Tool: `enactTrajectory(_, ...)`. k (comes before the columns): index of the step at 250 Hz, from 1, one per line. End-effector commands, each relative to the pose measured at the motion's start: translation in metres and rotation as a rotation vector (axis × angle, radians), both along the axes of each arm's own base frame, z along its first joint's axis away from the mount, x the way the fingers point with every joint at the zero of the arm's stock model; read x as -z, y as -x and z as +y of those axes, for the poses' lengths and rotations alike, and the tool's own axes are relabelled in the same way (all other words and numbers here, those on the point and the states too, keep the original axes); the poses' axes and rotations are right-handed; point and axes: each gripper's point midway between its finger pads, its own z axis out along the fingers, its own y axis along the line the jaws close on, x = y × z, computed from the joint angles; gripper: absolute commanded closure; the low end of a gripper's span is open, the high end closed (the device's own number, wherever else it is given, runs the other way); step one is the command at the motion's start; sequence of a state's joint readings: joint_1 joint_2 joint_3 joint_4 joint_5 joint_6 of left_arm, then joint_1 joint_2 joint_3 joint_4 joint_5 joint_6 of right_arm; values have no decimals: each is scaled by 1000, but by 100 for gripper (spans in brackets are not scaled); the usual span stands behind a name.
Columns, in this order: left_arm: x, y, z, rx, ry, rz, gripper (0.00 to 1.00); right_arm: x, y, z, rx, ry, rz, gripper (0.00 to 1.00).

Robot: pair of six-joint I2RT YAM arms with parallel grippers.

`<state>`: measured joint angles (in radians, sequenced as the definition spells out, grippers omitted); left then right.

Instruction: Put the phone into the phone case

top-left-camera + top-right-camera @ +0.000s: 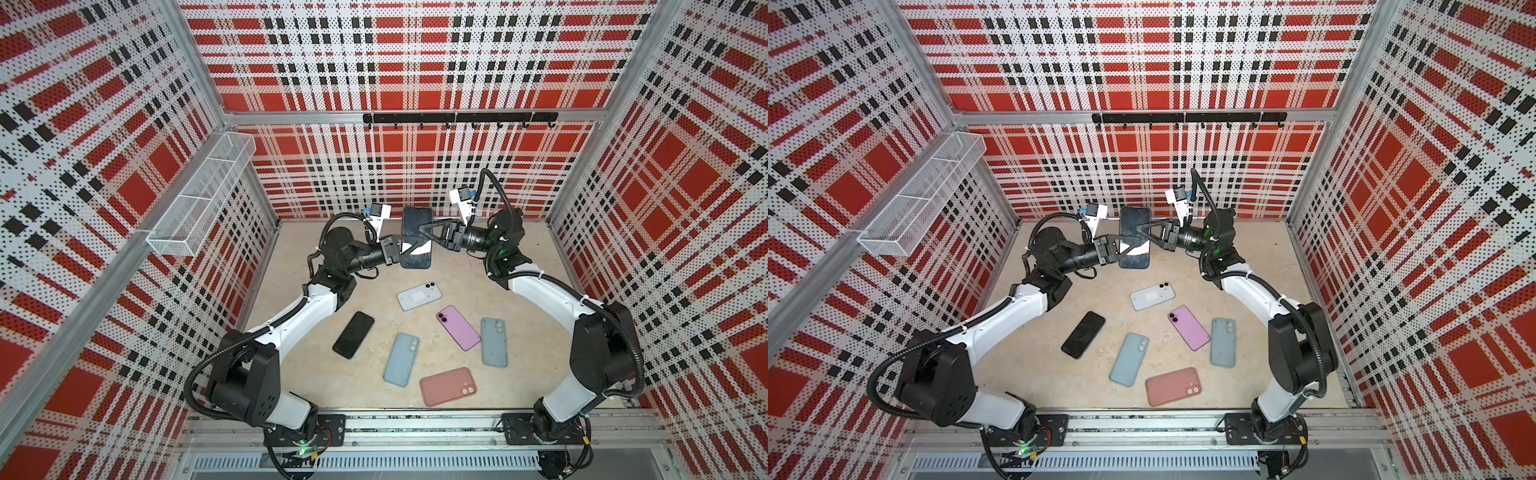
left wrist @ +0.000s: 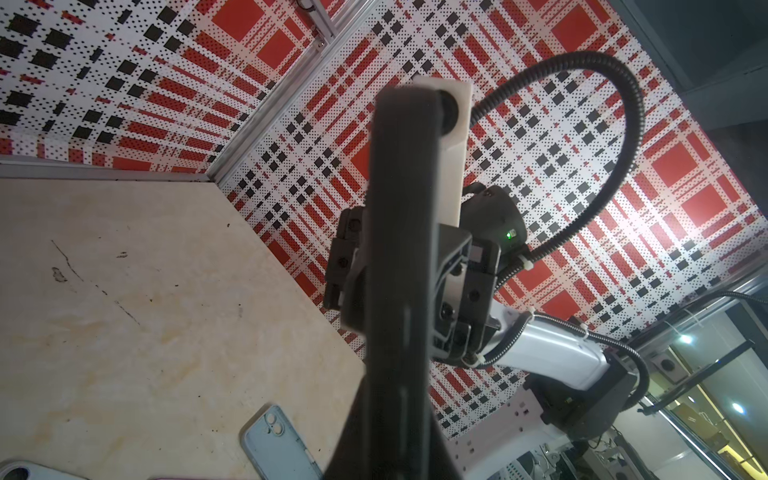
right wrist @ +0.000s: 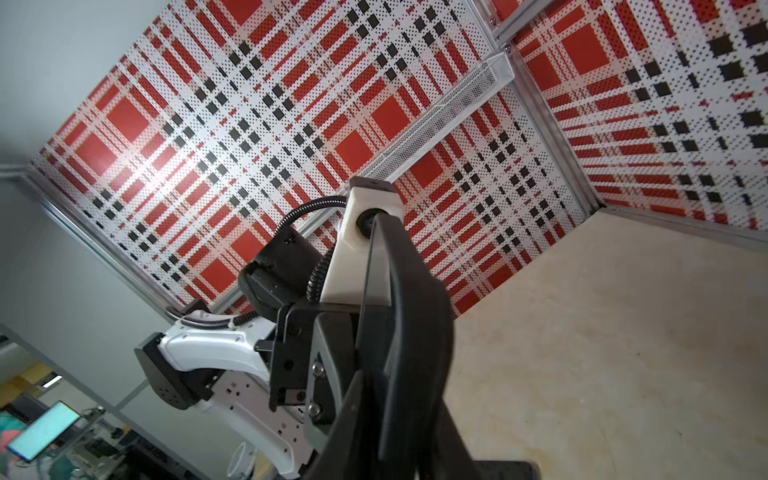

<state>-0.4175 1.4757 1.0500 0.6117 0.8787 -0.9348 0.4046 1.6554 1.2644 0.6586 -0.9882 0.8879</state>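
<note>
A blurry dark phone (image 2: pixel 399 249), possibly cased, shows edge-on; a pale-blue case (image 2: pixel 278 449) lies on the table (image 2: pixel 124 291).

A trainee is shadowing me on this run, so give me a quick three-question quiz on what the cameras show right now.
1. True or false: the dark phone lies flat on the table.
2. Which end effector grips the dark phone? A) left only B) right only C) both
3. How many phones and cases lie on the table?

Key:
1. False. It is held up off the table.
2. C. The left end effector and the right end effector both clamp it.
3. Six: black phone, white phone, purple phone, light blue case, grey-blue case, pink case.
</note>
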Motion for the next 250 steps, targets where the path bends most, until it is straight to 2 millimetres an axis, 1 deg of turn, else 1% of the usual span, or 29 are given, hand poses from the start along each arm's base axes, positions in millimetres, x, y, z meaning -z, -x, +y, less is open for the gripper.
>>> enactTrajectory(1,-17,12,-3,44,33,-53,93,-16,-2,0,18,-25,-88,91)
enactTrajectory(19,-18,11,1,25,34,-59,90,-16,-3,-1,27,-15,-88,96)
enactTrajectory(45,-19,9,7,-5,28,-61,76,-14,-4,-2,47,0,-84,100)
enactTrajectory(62,-16,7,12,-25,20,-54,67,-14,-8,-4,71,5,-79,100)
enactTrajectory(69,-15,7,14,-31,16,-50,62,-16,-9,-5,82,2,-80,100)
enactTrajectory(84,-9,7,18,-48,8,-39,54,-18,-12,-7,105,-1,-76,100)
enactTrajectory(101,-1,6,24,-77,-8,-26,43,-18,-19,-8,139,2,-63,100)
enactTrajectory(119,8,4,37,-136,-30,-12,37,-14,-28,-9,176,11,-45,100)
enactTrajectory(138,15,0,60,-245,-71,-11,26,-5,-39,-7,214,42,-18,100)
enactTrajectory(152,23,0,77,-352,-149,-12,21,6,-50,-5,246,78,10,100)
enactTrajectory(153,24,-3,83,-375,-156,-9,21,7,-50,-5,247,81,12,100)
enactTrajectory(156,26,-6,92,-417,-178,-11,20,9,-52,-4,250,90,14,100)
enactTrajectory(175,35,-5,131,-627,-335,-19,14,30,-64,6,276,156,52,100)
enactTrajectory(186,39,-2,156,-751,-421,-15,11,42,-70,14,283,191,70,100)
enactTrajectory(193,40,1,171,-821,-465,-11,9,53,-75,20,290,220,91,100)
enactTrajectory(211,40,9,205,-964,-520,1,4,77,-86,37,297,276,135,100)
enactTrajectory(223,37,13,219,-1011,-523,1,3,98,-94,51,295,314,172,100)
enactTrajectory(231,37,15,226,-1027,-520,6,2,107,-97,59,290,329,186,100)
enactTrajectory(250,40,19,232,-1030,-514,25,2,132,-107,82,272,361,225,100)
